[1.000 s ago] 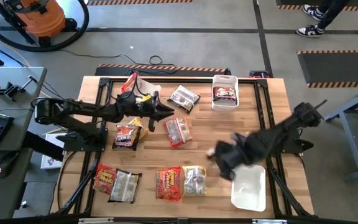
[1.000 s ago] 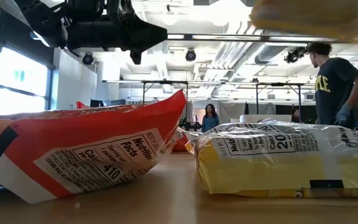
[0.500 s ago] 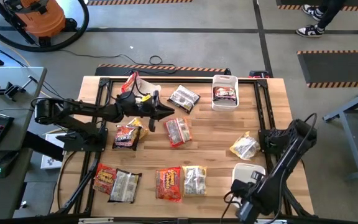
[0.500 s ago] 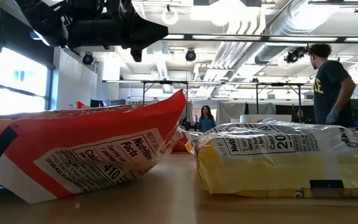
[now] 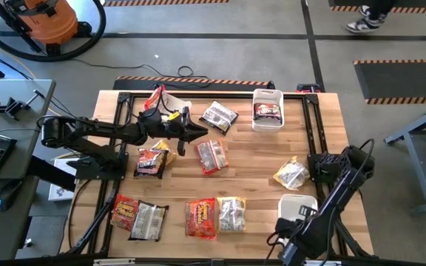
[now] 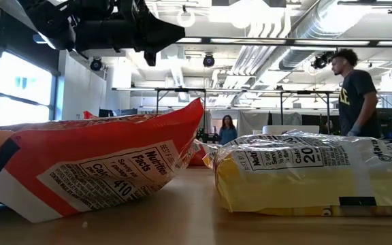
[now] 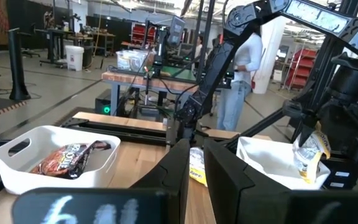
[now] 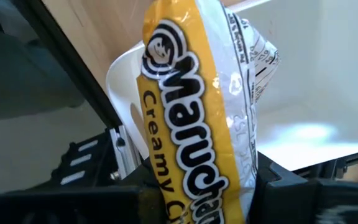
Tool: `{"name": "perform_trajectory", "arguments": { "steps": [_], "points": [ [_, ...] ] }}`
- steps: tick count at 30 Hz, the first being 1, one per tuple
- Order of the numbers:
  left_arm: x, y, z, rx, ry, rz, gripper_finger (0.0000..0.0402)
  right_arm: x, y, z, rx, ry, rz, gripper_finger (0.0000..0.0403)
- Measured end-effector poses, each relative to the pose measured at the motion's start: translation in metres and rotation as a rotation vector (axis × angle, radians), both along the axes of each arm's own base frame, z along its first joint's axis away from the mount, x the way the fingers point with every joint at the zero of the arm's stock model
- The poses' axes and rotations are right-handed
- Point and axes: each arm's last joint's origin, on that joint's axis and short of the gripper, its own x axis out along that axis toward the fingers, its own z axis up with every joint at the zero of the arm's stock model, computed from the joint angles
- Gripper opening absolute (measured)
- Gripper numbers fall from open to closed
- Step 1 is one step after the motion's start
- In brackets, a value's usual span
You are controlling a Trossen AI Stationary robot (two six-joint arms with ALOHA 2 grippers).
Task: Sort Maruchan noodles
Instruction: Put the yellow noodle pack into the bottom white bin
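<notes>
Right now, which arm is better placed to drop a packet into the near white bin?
Right. Its gripper already holds a yellow Maruchan packet over the white bin on that side. The left gripper hovers far across the table, near the far-left packets, carrying nothing.

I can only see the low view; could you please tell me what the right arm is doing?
Observer: The right gripper has its jaws shut on a yellow Creamy Chicken packet.
Operator: Is it near a bin?
Observer: Yes, the near white bin lies right behind the packet, at the table's right side.
Operator: And the other bin?
Observer: The far white bin holds one dark packet.
</notes>
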Motion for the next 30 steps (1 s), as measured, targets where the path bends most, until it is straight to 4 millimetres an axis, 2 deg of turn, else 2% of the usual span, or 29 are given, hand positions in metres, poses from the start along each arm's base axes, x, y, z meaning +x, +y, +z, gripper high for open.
{"name": "perform_trajectory", "arguments": {
  "steps": [5,11,14,19,30],
  "points": [
    [0.000,0.000,0.000,0.007,0.001,0.003,0.0038,-0.002,-0.001,0.001,-0.009,0.013,0.025,0.0090],
    [0.000,0.000,0.000,0.006,0.003,0.003,0.0038,-0.005,-0.003,0.018,-0.029,0.033,0.024,0.0090],
    [0.000,0.001,-0.001,0.010,0.008,0.025,0.0038,-0.008,-0.001,0.019,-0.024,0.046,0.038,0.0090],
    [0.000,0.001,-0.002,0.015,0.021,0.041,0.0038,-0.013,0.003,0.007,-0.009,0.060,0.085,0.0090],
    [0.000,0.001,-0.002,0.018,0.022,0.048,0.0038,-0.007,0.004,-0.019,0.024,-0.024,0.157,0.0090]
  ]
}}
